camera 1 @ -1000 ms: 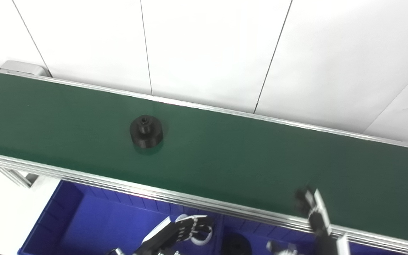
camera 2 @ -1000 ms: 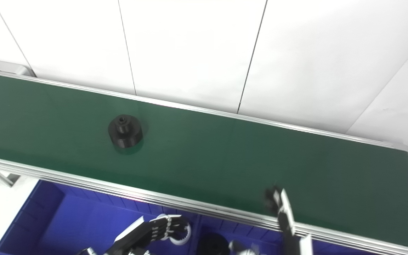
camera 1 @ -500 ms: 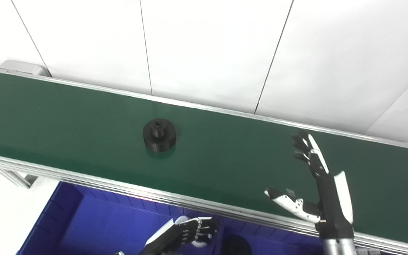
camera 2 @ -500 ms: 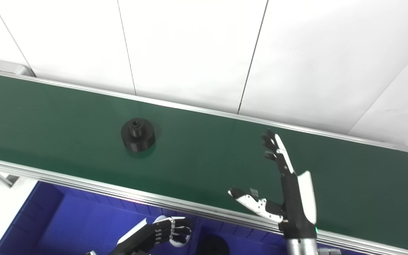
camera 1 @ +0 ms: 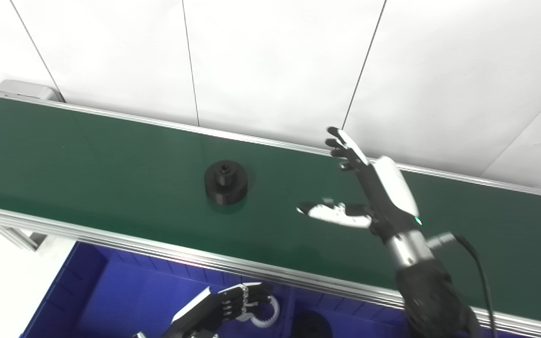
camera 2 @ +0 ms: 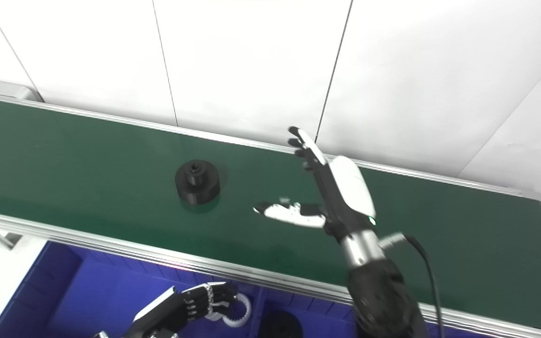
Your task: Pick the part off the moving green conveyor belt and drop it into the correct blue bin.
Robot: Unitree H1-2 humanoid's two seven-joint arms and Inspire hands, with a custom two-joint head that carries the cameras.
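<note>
Since a moment ago the right robot hand (camera 1: pixel 367 188) has risen from the near rail to hover over the green conveyor belt (camera 1: pixel 87 155), fingers and thumb spread wide, holding nothing. Meanwhile the black part (camera 1: pixel 226 182) has ridden rightward and sits mid-belt, left of that hand. Below, over the blue bin (camera 1: pixel 125 300), the left robot hand (camera 1: pixel 233 303) hangs with fingers curled beside a white ring (camera 1: pixel 266 315).

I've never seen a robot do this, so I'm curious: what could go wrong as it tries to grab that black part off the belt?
1. The black part rides a moving green belt; the open right hand waits off to its right, so mistimed closing could miss it.
2. The spread fingers might knock the part aside.
3. Both blue bins sit below the belt's near edge, so a wrong drop seems possible.
</note>
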